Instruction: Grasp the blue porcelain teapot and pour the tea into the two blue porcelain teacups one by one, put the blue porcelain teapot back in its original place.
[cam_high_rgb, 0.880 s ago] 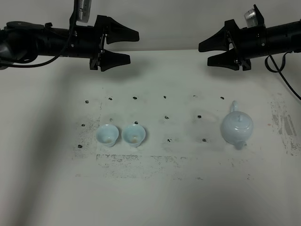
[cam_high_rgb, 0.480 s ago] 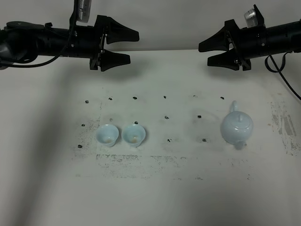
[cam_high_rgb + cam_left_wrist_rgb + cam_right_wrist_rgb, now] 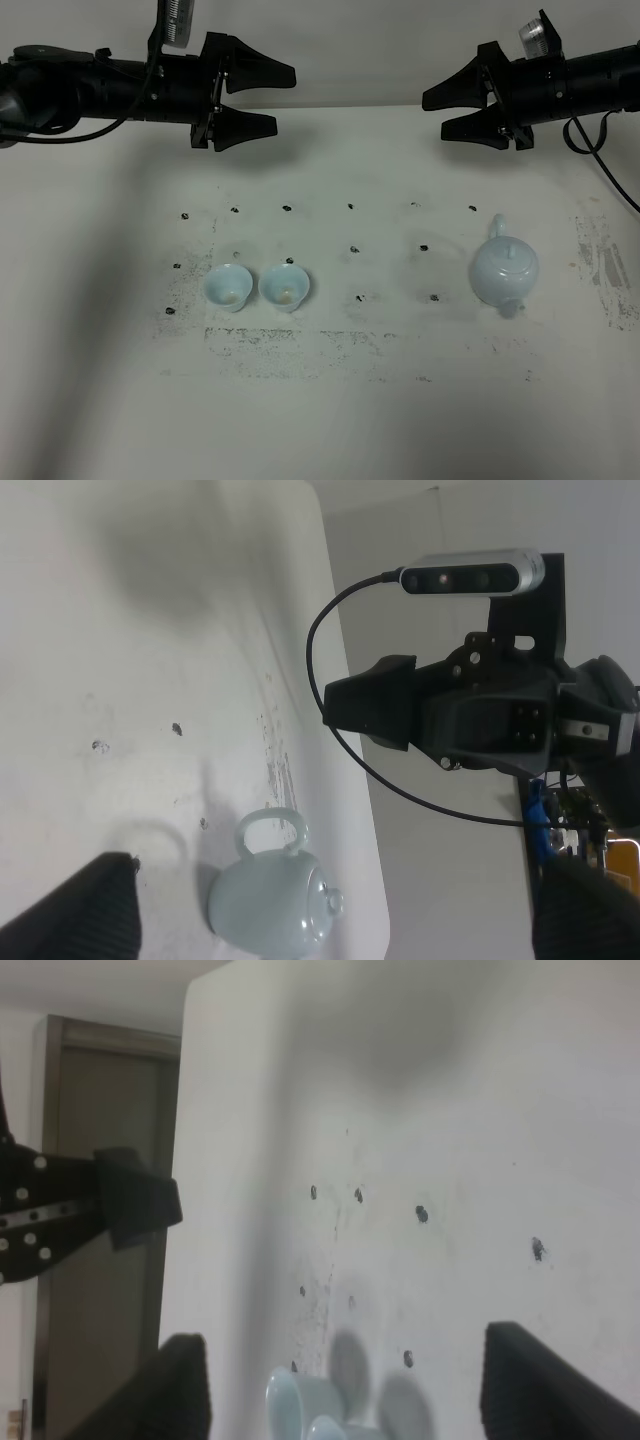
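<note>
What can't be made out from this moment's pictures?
- Tea level in the blue porcelain teapot: its lid is on, so no view shows inside.
- What the two blue porcelain teacups hold: too small to tell in the exterior high view, and the right wrist view's frame edge cuts them down to bits of rim.
- The teapot's spout in the left wrist view: lost at the frame edge.

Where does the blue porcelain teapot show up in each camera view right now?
Exterior high: the blue porcelain teapot stands on the right half of the table.
Left wrist: the teapot is in view near the table's edge, with its loop handle visible.
Right wrist: it is not in this view; only the teacups show.
Shared landmark: the dark dots on the white table appear in all three views.
</note>
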